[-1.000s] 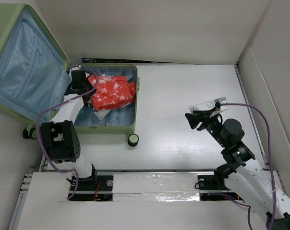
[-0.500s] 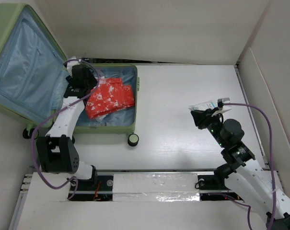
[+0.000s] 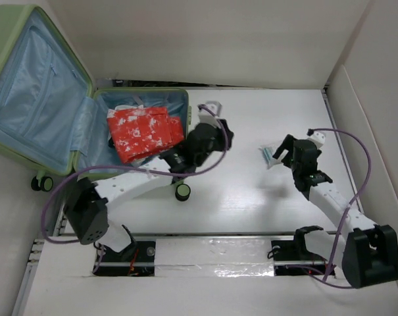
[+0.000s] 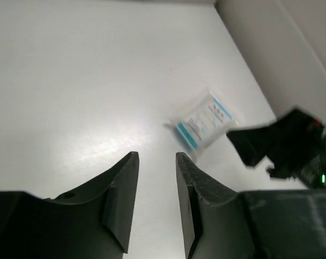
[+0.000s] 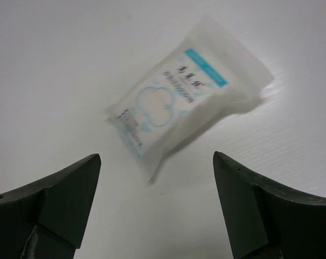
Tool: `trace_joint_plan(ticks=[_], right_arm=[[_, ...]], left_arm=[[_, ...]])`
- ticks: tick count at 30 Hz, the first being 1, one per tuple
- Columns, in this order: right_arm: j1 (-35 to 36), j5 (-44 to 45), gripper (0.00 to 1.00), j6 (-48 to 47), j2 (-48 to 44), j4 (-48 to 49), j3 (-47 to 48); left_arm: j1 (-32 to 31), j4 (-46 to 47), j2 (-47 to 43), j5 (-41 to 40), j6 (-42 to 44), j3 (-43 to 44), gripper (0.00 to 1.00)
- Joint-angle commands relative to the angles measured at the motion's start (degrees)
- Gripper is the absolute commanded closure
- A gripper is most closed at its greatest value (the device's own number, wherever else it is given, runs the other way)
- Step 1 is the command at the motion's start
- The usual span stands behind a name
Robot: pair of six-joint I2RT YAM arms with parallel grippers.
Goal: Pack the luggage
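The luggage point(image 3: 27, 99), a pale green suitcase with blue lining, lies open at the far left with its lid leaning back. A red patterned package point(image 3: 145, 131) lies in its base. My left gripper point(image 3: 225, 135) is outside the suitcase, just right of it over the table, with its jaws a little apart and empty point(image 4: 154, 156). A small white packet with blue print point(image 3: 268, 157) lies flat on the table; it shows in the left wrist view point(image 4: 206, 121) and the right wrist view point(image 5: 184, 105). My right gripper point(image 3: 279, 153) hangs just over it, wide open and empty point(image 5: 156, 155).
A black caster wheel point(image 3: 182, 191) sticks out at the suitcase's near right corner. White walls close the table at the back and right point(image 3: 363, 105). The left arm's purple cable point(image 3: 120, 172) loops in front of the suitcase.
My left gripper let go of the red package in the suitcase and swung right over the table. My right gripper lowered and opened wider above the white packet, which already lay on the table.
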Motion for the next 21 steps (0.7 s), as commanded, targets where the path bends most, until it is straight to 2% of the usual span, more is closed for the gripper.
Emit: trace_joint_plan(ticks=[1,5,6,7,11,14,15,17,18,21], right_arm=[[-8.13,-0.35,0.08,3.23,3.83,4.36,2.46],[-17.11,-6.75,0.09,6.13,11.38,5.88,5.0],[-18.61,-8.69,0.1,6.83,14.88,6.49,5.71],[-19.58,-10.45,0.1,7.1,16.57,6.41,6.67],[-20.12,-11.43,0.11,6.93,24.66,5.35,12.21],[-21.17,-16.24,0.2,6.84,30.71,4.48,16.86],[-21.17,-17.84,0.32,6.58,31.78,4.65,17.66],[-20.65,-21.44,0.37,5.09,33.72,5.35,19.33],[-19.95,-22.06,0.43,4.3,34.86,5.26,19.77],[-16.44,-23.38,0.48,0.26,37.49,4.65,21.62]], left_arm=[[-5.19,5.83,5.52,-3.48,0.47,0.09,0.67],[-7.65,8.1,8.97,0.22,-0.67,-0.33,0.6],[-8.27,10.03,8.89,0.66,-0.94,-2.43,0.55],[-8.28,13.18,9.06,1.19,-1.03,-3.23,0.52],[-8.28,14.09,11.87,3.91,-0.68,-2.63,0.44],[-8.28,15.4,13.19,4.79,0.46,-2.54,0.43],[-8.28,15.76,13.37,4.88,0.9,-2.97,0.43],[-8.28,16.02,13.81,4.88,1.52,-3.15,0.43],[-7.75,16.02,13.98,4.88,1.96,-3.33,0.43],[-5.91,17.16,14.68,6.9,1.61,-4.55,0.4]])
